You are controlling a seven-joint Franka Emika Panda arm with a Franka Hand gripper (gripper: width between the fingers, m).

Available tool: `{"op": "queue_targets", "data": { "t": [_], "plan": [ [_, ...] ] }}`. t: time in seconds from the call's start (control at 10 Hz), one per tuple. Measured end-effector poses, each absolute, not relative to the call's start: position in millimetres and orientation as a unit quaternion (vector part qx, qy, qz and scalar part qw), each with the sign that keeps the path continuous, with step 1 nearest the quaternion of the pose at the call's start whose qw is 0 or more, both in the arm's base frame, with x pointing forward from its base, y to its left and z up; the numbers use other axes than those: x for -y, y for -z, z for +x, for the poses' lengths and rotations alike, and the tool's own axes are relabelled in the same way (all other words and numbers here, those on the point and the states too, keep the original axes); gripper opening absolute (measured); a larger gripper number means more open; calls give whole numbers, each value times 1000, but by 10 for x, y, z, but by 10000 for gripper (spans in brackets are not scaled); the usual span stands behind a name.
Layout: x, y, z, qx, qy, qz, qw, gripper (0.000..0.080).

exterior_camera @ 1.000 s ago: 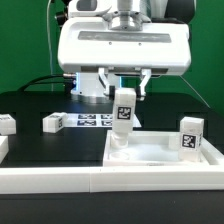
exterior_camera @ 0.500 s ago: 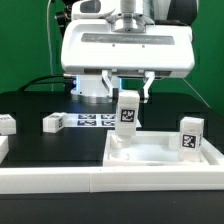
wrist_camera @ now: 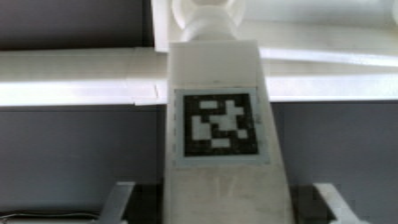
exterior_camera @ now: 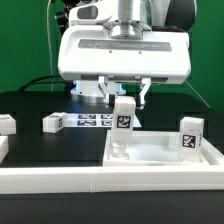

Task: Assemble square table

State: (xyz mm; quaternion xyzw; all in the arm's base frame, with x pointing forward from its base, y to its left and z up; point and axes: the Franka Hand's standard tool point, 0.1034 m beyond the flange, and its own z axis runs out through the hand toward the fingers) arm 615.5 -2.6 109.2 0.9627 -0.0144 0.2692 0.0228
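The gripper (exterior_camera: 124,98) hangs over the near-left corner of the large white plastic square tray-like tabletop (exterior_camera: 165,152), its jaws clamped on the upper end of a white block leg (exterior_camera: 122,120). The leg stands upright with its black-and-white square tag facing the exterior camera. Its narrowed lower end reaches down inside the tabletop's raised rim at that corner; whether it is seated there cannot be told. In the wrist view the same leg (wrist_camera: 221,110) fills the middle of the picture, tag toward the lens, with a finger (wrist_camera: 118,200) on either side of it.

A second white tagged block leg (exterior_camera: 191,135) stands upright at the tabletop's edge, on the exterior view's right. Three more white blocks lie on the black surface (exterior_camera: 40,145), well apart from the tabletop: one (exterior_camera: 53,123) beside the marker board (exterior_camera: 93,121), two (exterior_camera: 7,124) at the exterior view's left edge. A long white rail (exterior_camera: 60,178) borders the surface along the near side.
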Motion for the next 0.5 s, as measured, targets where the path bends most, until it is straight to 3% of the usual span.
{"op": "queue_targets", "data": {
  "t": [0.5],
  "plan": [
    [24, -963, 6126, 13, -260, 965, 24, 290]
  ]
}}
